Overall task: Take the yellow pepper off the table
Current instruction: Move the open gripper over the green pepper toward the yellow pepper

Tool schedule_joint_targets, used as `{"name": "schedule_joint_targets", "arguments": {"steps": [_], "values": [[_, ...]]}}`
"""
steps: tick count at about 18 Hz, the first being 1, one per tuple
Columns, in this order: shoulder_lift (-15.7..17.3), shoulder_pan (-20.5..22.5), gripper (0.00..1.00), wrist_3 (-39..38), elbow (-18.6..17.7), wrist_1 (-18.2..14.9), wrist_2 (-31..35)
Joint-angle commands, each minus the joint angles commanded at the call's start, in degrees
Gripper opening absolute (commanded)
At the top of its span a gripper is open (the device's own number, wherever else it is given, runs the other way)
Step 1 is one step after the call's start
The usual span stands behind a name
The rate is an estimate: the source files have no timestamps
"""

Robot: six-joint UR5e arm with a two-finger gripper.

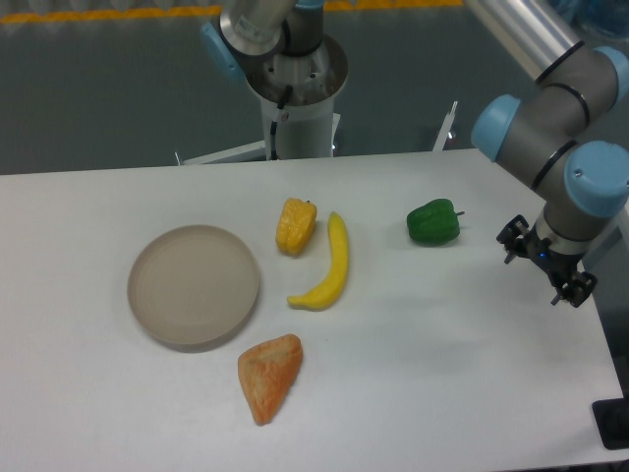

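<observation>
Camera view from above and in front shows us the hand [546, 267] at the right side of the counter [442, 393], hanging below the grey and blue wrist of the arm [560, 128]. We see only its dark, small end parts from this angle, but its fingers stand wide apart. It holds nothing and touches none of the items.

We find the yellow pepper [295, 226] near the middle of the counter, toward the far edge, lying free on the white surface. Just to its right lies the banana [329, 265], curved, its upper tip close beside the pepper; we cannot tell whether the two touch. A green pepper [433, 222] sits farther right, between the banana and the hand, apart from both. A round beige plate [194, 285] lies to the left of the yellow pepper, near it but apart. An orange wedge-shaped piece [269, 376] lies nearer the front, below the plate's right side.

Beyond the far edge we see the robot base [295, 88] on its metal mount, and a dark grey floor [108, 88] with a yellow line [98, 14] along the top.

Between the hand and the yellow pepper stand the green pepper and the banana. White surface lies bare along the front right of the counter.
</observation>
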Motion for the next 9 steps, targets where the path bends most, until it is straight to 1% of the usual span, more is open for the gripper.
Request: {"name": "schedule_joint_targets", "arguments": {"steps": [1,4,9], "values": [[0.09,-0.87,1.0,-0.09,0.35,0.09,0.0],[0.35,-1.58,1.0,-0.09,1.49,0.09,0.0],[0.7,-2.11,1.0,-0.17,1.06,0.09,0.0]]}}
